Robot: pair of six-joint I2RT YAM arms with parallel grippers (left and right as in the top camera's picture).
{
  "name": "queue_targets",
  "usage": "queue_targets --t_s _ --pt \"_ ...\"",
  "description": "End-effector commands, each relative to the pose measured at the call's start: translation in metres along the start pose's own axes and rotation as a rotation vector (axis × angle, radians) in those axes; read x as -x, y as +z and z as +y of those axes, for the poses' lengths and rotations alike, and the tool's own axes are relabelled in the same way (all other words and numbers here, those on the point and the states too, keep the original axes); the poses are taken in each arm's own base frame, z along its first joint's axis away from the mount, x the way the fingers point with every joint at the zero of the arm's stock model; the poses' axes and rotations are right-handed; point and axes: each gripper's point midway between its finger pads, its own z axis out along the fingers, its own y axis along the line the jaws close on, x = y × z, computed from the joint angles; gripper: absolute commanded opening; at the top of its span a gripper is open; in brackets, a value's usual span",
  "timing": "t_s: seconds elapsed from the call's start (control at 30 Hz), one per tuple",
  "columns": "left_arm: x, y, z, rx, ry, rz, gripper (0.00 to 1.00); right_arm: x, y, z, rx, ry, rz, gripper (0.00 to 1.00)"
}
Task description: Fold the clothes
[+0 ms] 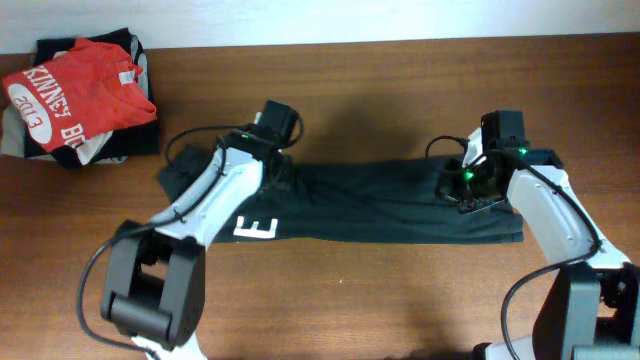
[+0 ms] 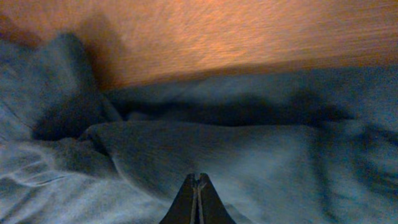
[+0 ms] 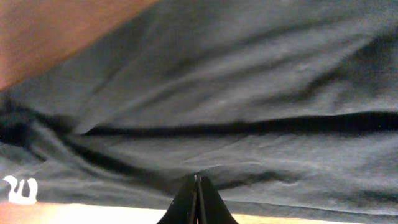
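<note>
1. Left gripper (image 2: pixel 198 178) and right gripper (image 3: pixel 197 178) are closed tight at the shirt (image 1: pixel 390 203); whether they pinch cloth is unclear.
2. Shirt lies banded across the table (image 1: pixel 400 90).
3. Risk: a shallow pinch slips, dropping the fold unevenly.

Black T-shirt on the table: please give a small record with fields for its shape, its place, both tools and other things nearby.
shirt: black T-shirt, lying as a long narrow band across the table
print: white letter E visible near the front edge
left tool: shut, at the band's left part
right tool: shut, at the band's right part
cloth pinched: cannot tell
other: red T-shirt at the far left corner
</note>
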Motion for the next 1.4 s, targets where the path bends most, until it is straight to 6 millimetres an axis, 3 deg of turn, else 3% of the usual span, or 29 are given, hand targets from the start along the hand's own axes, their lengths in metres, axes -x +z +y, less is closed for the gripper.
queue_targets --t_s 0.0,0.03,0.23,0.37,0.6,0.7,0.8,0.87,0.93,1.0,1.1,1.23,1.37 --pt "-0.023 0.039 0.025 -0.031 -0.078 0.159 0.01 -0.009 0.023 -0.024 -0.106 0.012 0.053 0.04" --pt "-0.036 0.048 0.037 -0.036 -0.115 0.226 0.01 -0.012 0.036 -0.031 -0.127 0.022 0.088 0.04" --pt "-0.059 0.051 0.077 0.009 -0.257 0.336 0.01 -0.027 0.079 -0.063 -0.218 0.07 0.206 0.04" --pt "-0.078 0.048 0.107 0.087 -0.378 0.406 0.01 -0.029 0.072 -0.086 -0.315 0.158 0.203 0.04" --pt "-0.127 0.055 0.162 0.142 -0.577 0.527 0.01 -0.034 0.07 -0.089 -0.332 0.17 0.222 0.04" --pt "-0.126 0.059 0.165 0.013 -0.641 0.526 0.01 -0.035 0.07 -0.089 -0.333 0.171 0.225 0.04" --pt "-0.134 0.058 0.181 0.024 -0.717 0.537 0.01 -0.036 0.069 -0.089 -0.335 0.167 0.23 0.04" --pt "-0.139 0.048 0.195 0.028 -0.774 0.538 0.0 -0.037 0.069 -0.089 -0.336 0.165 0.237 0.04" --pt "-0.131 0.025 0.206 0.034 -0.82 0.471 0.01 -0.037 0.069 -0.089 -0.336 0.165 0.237 0.04" --pt "-0.101 -0.008 0.197 -0.052 -0.8 0.331 0.01 -0.037 0.069 -0.088 -0.332 0.16 0.237 0.04" --pt "-0.071 -0.03 0.16 -0.156 -0.651 0.225 0.01 -0.036 0.07 -0.087 -0.325 0.16 0.232 0.04" --pt "-0.069 -0.01 0.091 -0.233 -0.453 0.28 0.01 -0.037 0.071 -0.083 -0.301 0.164 0.241 0.04" --pt "-0.079 0.038 0.056 -0.24 -0.369 0.366 0.01 -0.039 0.07 -0.083 -0.304 0.166 0.248 0.04"
